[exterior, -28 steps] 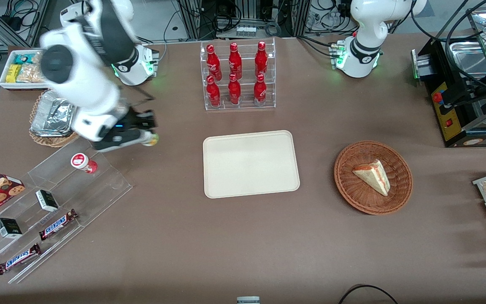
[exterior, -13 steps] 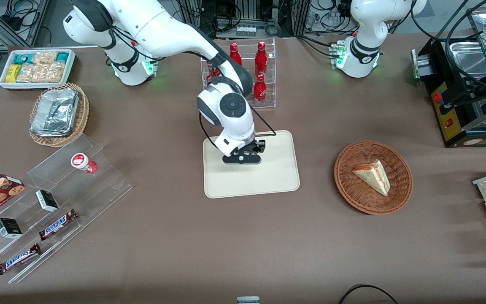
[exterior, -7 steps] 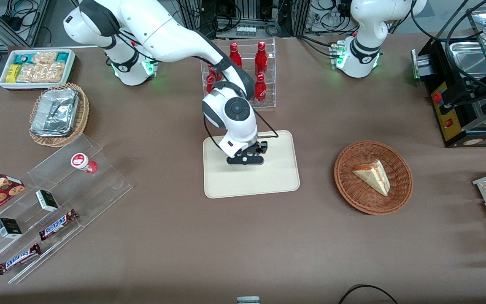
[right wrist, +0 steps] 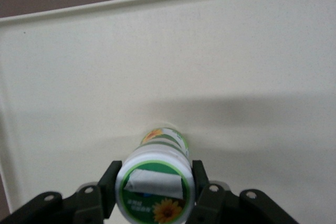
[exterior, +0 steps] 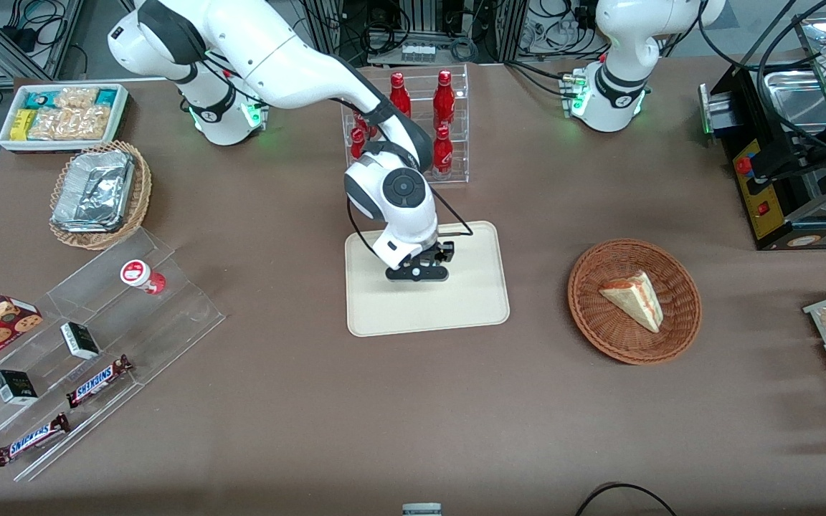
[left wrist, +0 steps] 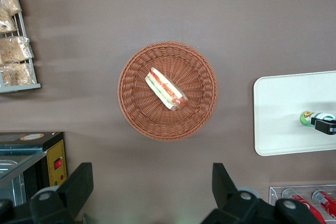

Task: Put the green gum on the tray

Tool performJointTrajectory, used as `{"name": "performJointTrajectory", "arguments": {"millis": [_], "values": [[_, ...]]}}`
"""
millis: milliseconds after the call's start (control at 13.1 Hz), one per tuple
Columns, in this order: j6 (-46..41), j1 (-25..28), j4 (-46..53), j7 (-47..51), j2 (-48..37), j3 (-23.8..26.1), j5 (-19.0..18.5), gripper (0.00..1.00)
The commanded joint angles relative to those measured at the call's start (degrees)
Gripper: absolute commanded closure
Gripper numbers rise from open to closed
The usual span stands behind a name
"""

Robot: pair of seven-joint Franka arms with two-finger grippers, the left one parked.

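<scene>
Gum bottle held low over the tray.

The gripper [right wrist: 155,195] is closed on the green gum [right wrist: 156,182], one finger on each side just below the lid. The bottle stands upright, its long axis pointing straight down at the tray [right wrist: 247,51]. I judge its base is touching the tray middle or nearly, so only release remains.

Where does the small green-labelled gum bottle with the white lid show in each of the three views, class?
Front view: hidden under the gripper, which hangs over the cream rectangular tray.
Left wrist view: the green gum bottle is over the tray, beside the black gripper.
Right wrist view: the bottle sits between the gripper's fingers, over the tray.
Shared landmark: the tray.
</scene>
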Motion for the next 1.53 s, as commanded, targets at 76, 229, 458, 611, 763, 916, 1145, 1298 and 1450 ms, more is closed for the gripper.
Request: {"name": "performJointTrajectory", "arguments": {"millis": [76, 229, 458, 611, 763, 916, 1145, 1298, 1450], "values": [[0.32, 0.49, 1.68, 0.40, 0.42, -0.54, 1.22, 0.00], [-0.64, -0.30, 0.98, 0.14, -1.51, -0.54, 1.13, 0.00], [-7.99, -1.26, -0.78, -0.65, -7.83, -1.06, 0.61, 0.00], [-17.22, -3.89, -1.65, -1.61, -14.31, -1.07, 0.43, 0.00], [-25.04, -8.45, -4.81, -10.71, -22.05, -1.07, 0.43, 0.00], [-32.25, -13.37, -5.61, -16.63, -28.47, -1.07, 0.43, 0.00], [-42.90, -23.12, -5.62, -27.16, -35.68, -1.07, 0.34, 0.00], [-46.77, -29.54, -5.62, -33.31, -39.21, -1.07, 0.34, 0.00], [-48.98, -36.13, -5.62, -39.39, -41.32, -1.07, 0.34, 0.00]]}}
